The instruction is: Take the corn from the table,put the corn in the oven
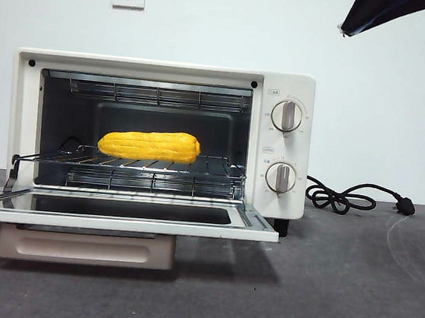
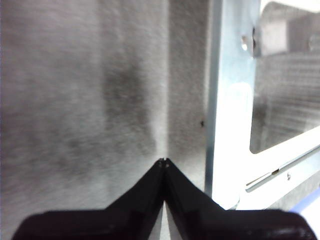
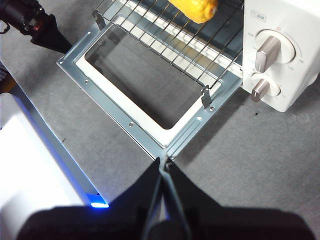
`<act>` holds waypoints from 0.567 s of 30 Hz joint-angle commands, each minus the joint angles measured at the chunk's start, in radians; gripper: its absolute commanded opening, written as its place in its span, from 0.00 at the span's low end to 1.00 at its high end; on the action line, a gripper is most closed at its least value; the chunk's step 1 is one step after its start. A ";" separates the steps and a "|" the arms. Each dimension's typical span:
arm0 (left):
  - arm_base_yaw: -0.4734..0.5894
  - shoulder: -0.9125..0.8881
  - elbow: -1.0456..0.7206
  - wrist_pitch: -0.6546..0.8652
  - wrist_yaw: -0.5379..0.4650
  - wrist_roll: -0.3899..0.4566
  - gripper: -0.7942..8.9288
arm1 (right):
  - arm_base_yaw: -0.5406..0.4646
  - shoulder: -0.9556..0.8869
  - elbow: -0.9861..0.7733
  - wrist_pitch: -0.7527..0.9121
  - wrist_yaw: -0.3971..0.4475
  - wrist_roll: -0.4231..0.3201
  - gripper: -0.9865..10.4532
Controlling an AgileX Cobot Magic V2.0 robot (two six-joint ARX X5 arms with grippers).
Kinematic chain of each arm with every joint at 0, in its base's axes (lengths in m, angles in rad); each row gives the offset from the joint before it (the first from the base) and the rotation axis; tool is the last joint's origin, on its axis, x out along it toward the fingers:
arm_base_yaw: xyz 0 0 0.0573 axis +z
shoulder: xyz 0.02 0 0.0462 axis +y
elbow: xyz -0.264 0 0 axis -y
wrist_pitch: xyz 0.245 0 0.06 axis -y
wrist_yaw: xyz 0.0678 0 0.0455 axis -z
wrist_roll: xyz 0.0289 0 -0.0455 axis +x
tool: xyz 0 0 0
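Note:
The yellow-orange corn (image 1: pixel 150 145) lies lengthwise on the wire rack (image 1: pixel 130 167) inside the cream-white oven (image 1: pixel 289 91), whose door (image 1: pixel 118 214) is folded down flat. The right wrist view shows one end of the corn (image 3: pixel 196 9) on the rack. My right gripper (image 3: pixel 164 160) is shut and empty, hovering above the table (image 3: pixel 260 165) off the front corner of the open door (image 3: pixel 150 127). My left gripper (image 2: pixel 164 161) is shut and empty, low over the table beside the door's metal frame (image 2: pixel 225 100). The left gripper (image 3: pixel 50 37) also shows in the right wrist view.
Two round knobs (image 1: pixel 286 115) sit on the oven's right panel. A black cord with plug (image 1: pixel 350 197) lies coiled on the table right of the oven. A dark arm tip (image 1: pixel 389 14) shows at the top right. A white base with a blue light (image 3: pixel 35 165) stands near the right arm.

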 commanded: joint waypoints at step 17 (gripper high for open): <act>0.103 0.015 0.001 -0.014 0.393 0.049 0.07 | -0.001 0.005 0.005 0.001 -0.007 -0.010 0.08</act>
